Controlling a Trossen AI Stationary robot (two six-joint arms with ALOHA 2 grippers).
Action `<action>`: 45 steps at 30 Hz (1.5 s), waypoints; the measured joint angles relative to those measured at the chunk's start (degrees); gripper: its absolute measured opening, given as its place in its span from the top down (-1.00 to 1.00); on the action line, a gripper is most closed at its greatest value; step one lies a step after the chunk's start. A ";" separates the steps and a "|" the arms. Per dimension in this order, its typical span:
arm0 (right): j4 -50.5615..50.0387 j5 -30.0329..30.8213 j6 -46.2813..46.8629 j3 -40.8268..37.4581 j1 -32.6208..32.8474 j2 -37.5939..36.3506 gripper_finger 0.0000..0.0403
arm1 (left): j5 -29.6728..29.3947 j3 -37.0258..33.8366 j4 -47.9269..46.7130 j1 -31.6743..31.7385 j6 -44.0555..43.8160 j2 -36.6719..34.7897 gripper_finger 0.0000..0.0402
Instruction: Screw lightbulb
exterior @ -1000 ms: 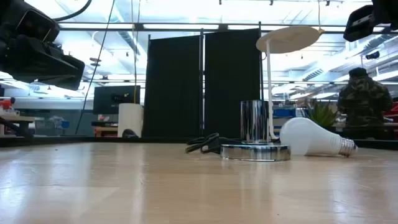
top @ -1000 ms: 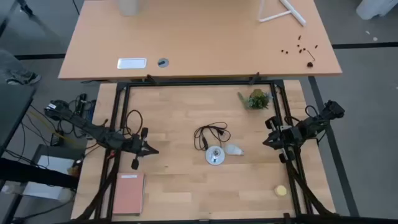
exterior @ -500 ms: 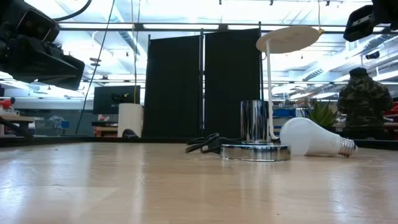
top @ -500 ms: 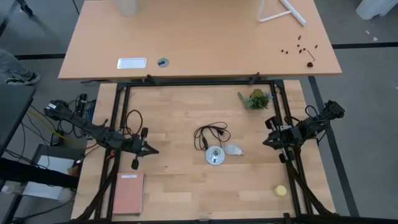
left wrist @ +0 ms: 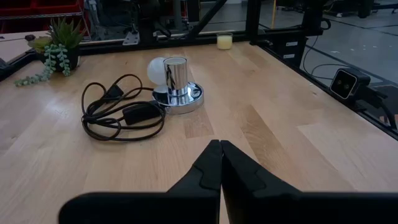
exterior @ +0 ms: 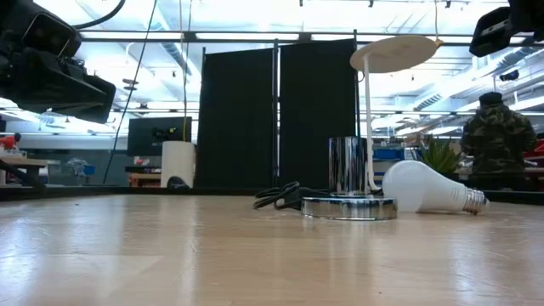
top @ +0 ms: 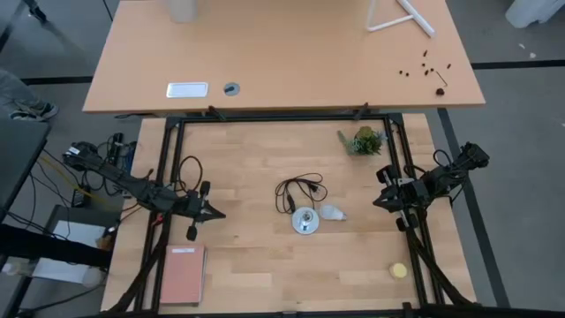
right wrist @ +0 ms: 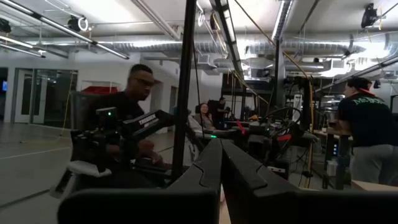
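While both tools wait at opposite table edges, the lightbulb (top: 332,212) lies mid-table.

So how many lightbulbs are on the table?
1. The lightbulb lies on its side on the wooden table, right beside the round silver socket, on the side toward the right arm. No others show, though some could be hidden.
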 joint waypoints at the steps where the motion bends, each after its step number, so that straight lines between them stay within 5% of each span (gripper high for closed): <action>1: 0.00 0.00 0.00 -0.01 0.00 0.00 0.91 | -0.01 -0.01 0.00 0.00 0.00 -0.01 0.95; 45: 0.00 0.00 0.00 0.00 0.00 0.00 0.91 | 0.03 -0.01 3.58 -0.02 -2.71 -0.02 0.95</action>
